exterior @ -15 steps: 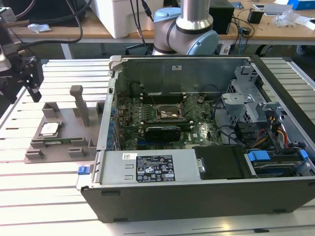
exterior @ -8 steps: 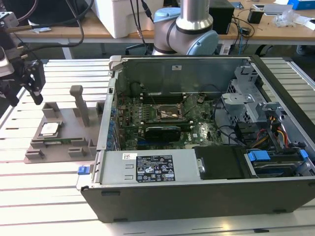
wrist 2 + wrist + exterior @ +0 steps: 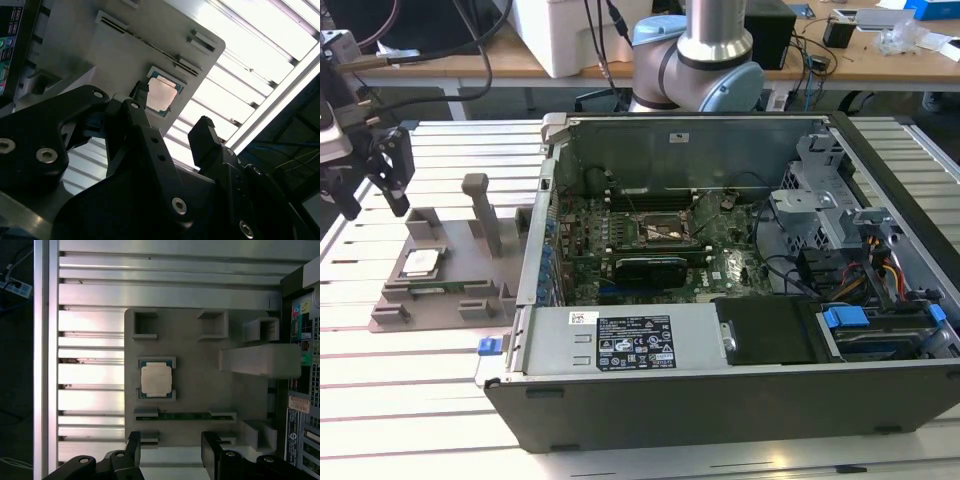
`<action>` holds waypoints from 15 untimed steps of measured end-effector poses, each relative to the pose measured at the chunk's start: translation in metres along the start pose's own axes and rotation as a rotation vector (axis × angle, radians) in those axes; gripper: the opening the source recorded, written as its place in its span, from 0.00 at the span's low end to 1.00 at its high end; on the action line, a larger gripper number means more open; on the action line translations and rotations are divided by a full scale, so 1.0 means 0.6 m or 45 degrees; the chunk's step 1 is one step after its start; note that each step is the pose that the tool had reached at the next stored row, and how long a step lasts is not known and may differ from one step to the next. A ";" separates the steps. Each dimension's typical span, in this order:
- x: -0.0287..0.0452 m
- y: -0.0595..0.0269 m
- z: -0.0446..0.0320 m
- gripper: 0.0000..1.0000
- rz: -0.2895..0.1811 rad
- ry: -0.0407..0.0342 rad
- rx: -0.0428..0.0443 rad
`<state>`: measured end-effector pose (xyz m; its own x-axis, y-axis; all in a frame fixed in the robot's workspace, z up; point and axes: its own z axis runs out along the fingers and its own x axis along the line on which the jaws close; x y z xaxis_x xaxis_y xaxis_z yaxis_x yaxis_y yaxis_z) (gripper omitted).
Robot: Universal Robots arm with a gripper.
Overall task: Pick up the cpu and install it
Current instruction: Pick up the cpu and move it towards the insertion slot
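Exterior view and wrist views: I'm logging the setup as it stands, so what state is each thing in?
cpu: lying flat in its recess on the grey holder, not gripped.
gripper: open, empty, clear of the cpu.
memory stick: lying in its slot on the grey holder.
computer case: on its side, side panel off, interior open.

Silvery-grey cpu [image 3: 156, 379], grey fixture [image 3: 195, 370], black pincer [image 3: 171, 441], green memory stick [image 3: 190, 415], ribbed silver table [image 3: 90, 375].

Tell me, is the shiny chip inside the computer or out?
Out. The cpu lies flat on the grey holder beside the computer; the open hand holds nothing.
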<state>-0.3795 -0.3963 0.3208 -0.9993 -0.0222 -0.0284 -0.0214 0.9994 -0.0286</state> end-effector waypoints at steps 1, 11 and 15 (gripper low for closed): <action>0.000 0.000 0.002 0.60 0.000 0.0000 0.000; 0.000 0.000 0.015 0.60 0.000 0.0001 0.000; 0.000 0.001 0.020 0.60 0.000 0.0001 0.000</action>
<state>-0.3794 -0.3963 0.3089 -0.9994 -0.0222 -0.0283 -0.0214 0.9994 -0.0286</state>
